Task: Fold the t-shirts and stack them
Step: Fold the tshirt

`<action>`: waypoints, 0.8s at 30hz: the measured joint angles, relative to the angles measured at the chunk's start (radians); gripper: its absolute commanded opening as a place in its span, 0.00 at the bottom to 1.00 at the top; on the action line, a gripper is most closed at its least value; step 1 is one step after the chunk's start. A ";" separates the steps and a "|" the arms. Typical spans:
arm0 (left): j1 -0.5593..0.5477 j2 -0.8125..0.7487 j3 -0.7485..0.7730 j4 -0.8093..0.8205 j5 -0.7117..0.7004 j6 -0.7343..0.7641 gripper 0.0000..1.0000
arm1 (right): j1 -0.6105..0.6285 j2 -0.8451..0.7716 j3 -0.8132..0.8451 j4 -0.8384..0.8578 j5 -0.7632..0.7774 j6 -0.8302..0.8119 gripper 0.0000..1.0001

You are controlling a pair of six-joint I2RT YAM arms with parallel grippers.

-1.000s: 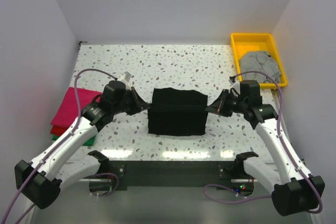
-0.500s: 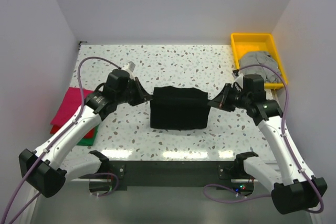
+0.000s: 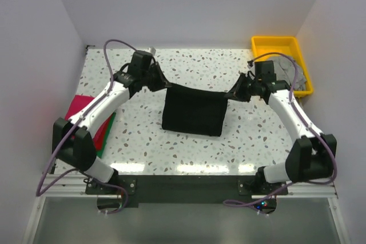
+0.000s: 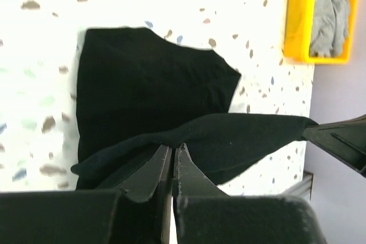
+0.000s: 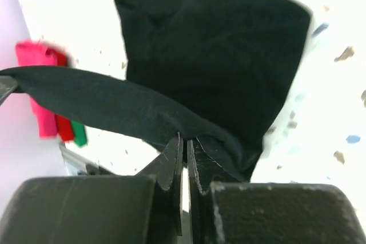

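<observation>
The right hand point(image 5: 184, 157) pinches a raised edge of the black t-shirt point(image 5: 217, 55); blurred coloured cloth point(image 5: 40, 84), probably shirts, lies left.

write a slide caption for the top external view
Left gripper and right gripper hold up the black shirt by its far edge; folded shirts lie at left, grey shirt in yellow tray.

A white table point(image 3: 194, 64) with little grey and brown specks fills the middle. Plain pale walls stand close around it on three sides: a back wall point(image 3: 189, 4), a left wall point(image 3: 28, 55) and a right wall point(image 3: 343, 38). Bright patches of light point(image 3: 194, 168) shine on the table top near its front. A dark strip point(image 3: 183, 187) runs along that front edge.
</observation>
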 measured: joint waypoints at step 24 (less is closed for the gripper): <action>0.134 0.715 0.472 0.178 0.173 0.080 0.68 | -0.138 0.589 0.202 0.151 0.032 0.011 0.50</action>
